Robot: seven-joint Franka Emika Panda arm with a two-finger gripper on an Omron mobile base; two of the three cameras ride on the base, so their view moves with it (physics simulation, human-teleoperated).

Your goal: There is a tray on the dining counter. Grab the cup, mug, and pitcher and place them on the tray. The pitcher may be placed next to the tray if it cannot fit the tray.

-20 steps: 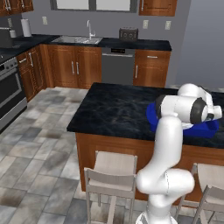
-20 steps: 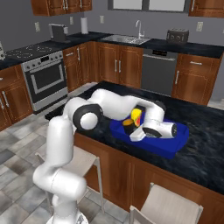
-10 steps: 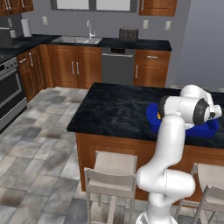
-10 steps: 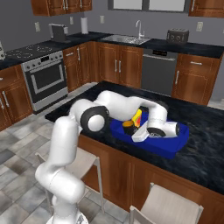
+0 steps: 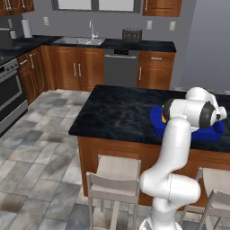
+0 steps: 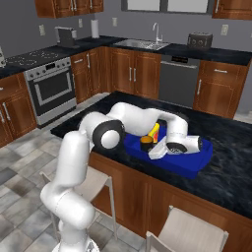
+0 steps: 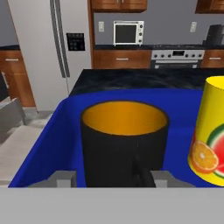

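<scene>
- Black mug (image 7: 124, 146) with its orange-yellow inside stands upright on the blue tray (image 7: 61, 131), the yellow cup (image 7: 213, 131) just beside it.
- Gripper (image 7: 109, 179) straddles the mug, fingers (image 7: 64, 178) apart on either side: it looks released.
- Best to draw straight back, clear of the handle, without nudging the cup.

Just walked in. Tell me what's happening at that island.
The robot arm is loading the blue tray on the dining counter. Its gripper is at the black mug, which stands upright in the tray beside the yellow cup. Whether the jaws grip the mug I cannot tell.
</scene>
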